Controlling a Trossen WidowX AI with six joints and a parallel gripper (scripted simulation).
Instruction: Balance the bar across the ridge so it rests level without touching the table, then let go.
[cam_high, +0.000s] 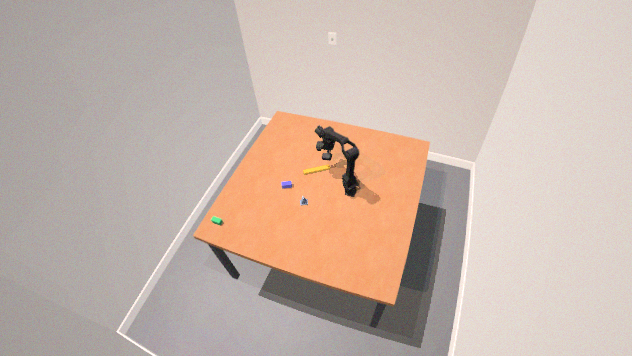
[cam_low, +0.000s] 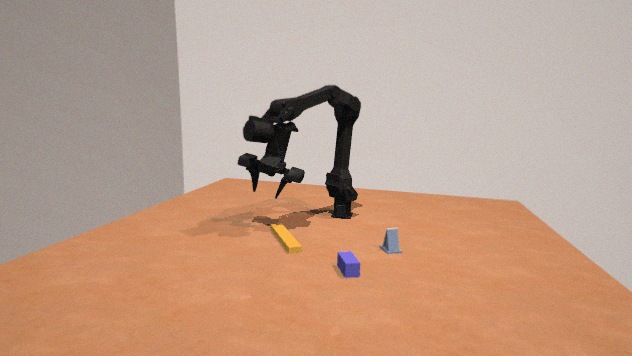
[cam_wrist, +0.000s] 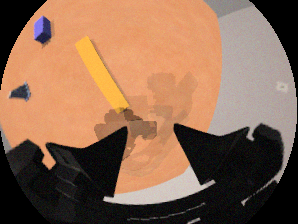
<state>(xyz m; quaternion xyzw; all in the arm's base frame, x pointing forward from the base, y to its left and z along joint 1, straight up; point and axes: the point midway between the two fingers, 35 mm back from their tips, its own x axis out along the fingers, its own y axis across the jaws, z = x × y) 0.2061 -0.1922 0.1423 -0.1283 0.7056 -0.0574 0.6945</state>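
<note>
A yellow bar (cam_high: 316, 170) (cam_low: 286, 238) (cam_wrist: 101, 74) lies flat on the table (cam_high: 320, 250) (cam_low: 200, 300) (cam_wrist: 165, 35). A small blue-grey ridge (cam_high: 304, 201) (cam_low: 391, 240) (cam_wrist: 21, 92) with a narrow top and wider base stands on the table, apart from the bar. My gripper (cam_low: 265, 195) (cam_wrist: 151, 128) is open and empty, pointing down above the table, behind the bar in the exterior view. In the wrist view the bar's near end lies beyond the left fingertip. In the top view the fingertips are too small to make out.
A purple-blue block (cam_high: 286, 184) (cam_low: 348, 264) (cam_wrist: 43, 29) lies near the bar and the ridge. A green block (cam_high: 216, 220) lies near the table's left corner in the top view. The arm's base stands to the right of the bar. Walls stand beyond the table.
</note>
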